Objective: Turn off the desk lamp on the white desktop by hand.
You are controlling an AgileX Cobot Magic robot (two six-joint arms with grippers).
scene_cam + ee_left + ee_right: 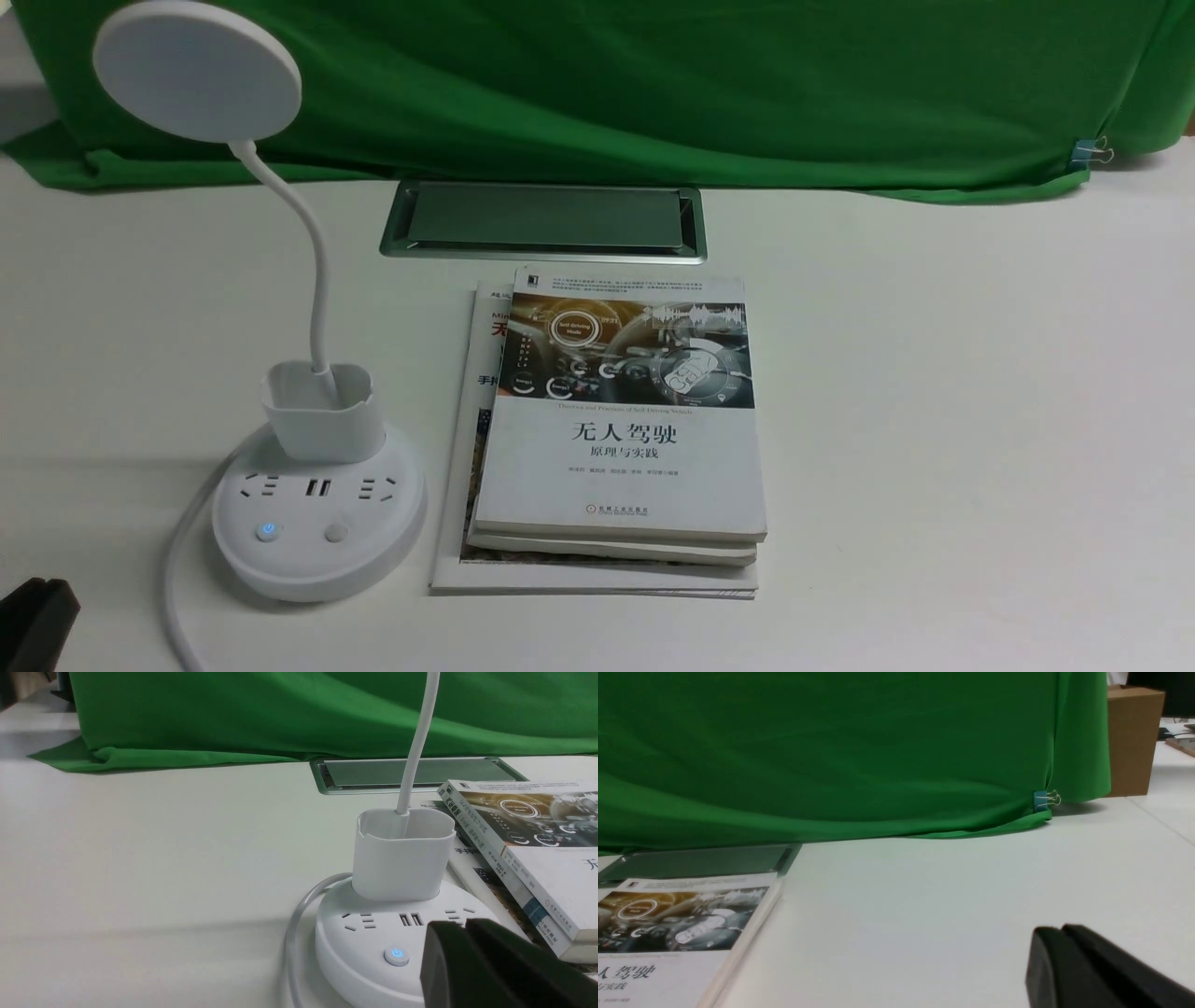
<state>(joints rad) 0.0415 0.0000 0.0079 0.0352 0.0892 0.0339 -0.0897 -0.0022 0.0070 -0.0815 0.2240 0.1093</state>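
Left gripper (462, 926): black, jaws pressed together with no gap, holding nothing, hovering well above the table, short of the lamp base and off to its left; only a dark corner visible at the lower left of the front view (33, 621). Right gripper (1057, 933): likewise closed and empty, raised over bare table, well apart from the lamp.

White desktop (934, 420): wide, matte, running back to a green cloth (653, 84).

Silver-framed hatch (543, 220): set flat into the table near the cloth, behind the books.

Stack of books (621, 439): lying flat in the middle, top cover showing a car interior and Chinese title, just beside the lamp base on its right.

Desk lamp (317, 509): standing on the table's left side, ahead of the left gripper. Round base with sockets on top, square cup behind them, thin neck curving up to a disc head (198, 70) at upper left. Cord trailing off the base toward the near edge.

Buttons: left one (396, 955) glowing blue; right one (336, 533) plain in the front view, hidden behind the gripper in the left wrist view.
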